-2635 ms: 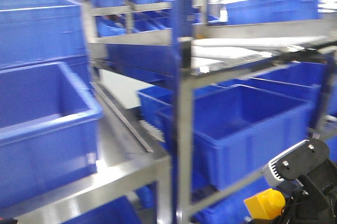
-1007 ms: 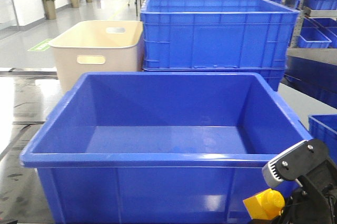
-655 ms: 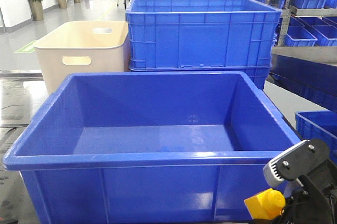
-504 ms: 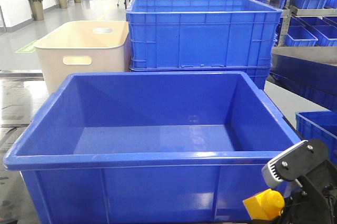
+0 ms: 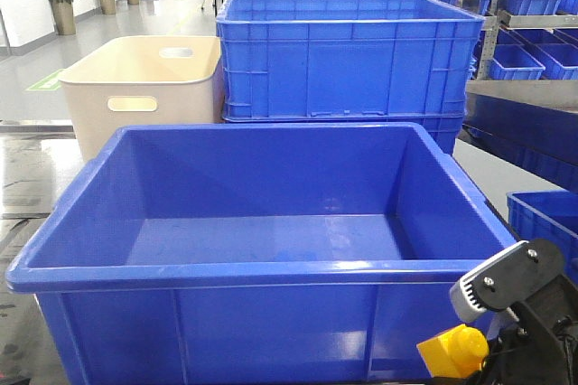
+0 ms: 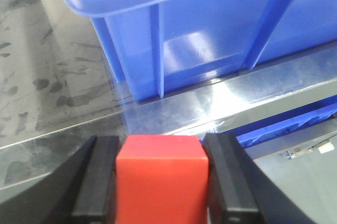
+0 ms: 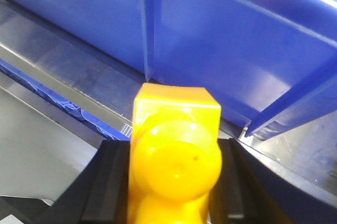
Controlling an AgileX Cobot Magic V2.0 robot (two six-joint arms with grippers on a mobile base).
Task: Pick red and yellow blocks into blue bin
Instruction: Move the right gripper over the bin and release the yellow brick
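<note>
The blue bin (image 5: pixel 262 272) with smooth sloping walls and a thick rim stands right in front, open and with nothing inside. My left gripper (image 6: pixel 160 182) is shut on the red cube (image 6: pixel 160 174), held low before the bin's outer wall (image 6: pixel 210 40); it is out of the front view. My right gripper (image 7: pixel 174 182) is shut on the yellow studded brick (image 7: pixel 176 155), also low before the bin's wall (image 7: pixel 221 45). In the front view the right gripper (image 5: pixel 506 331) and the yellow brick (image 5: pixel 454 351) show at the bottom right, below the bin's rim.
A cream tub with handle cutouts (image 5: pixel 144 87) stands behind the bin on the left. A ribbed blue crate (image 5: pixel 348 55) is stacked behind it. The bin rests on a steel shelf (image 6: pixel 68 113). More blue crates (image 5: pixel 533 51) fill racks at the right.
The view swung from shelf racks to the blue bin, then shifted a little so the bin sits more to the left. Both grippers have kept their blocks.
</note>
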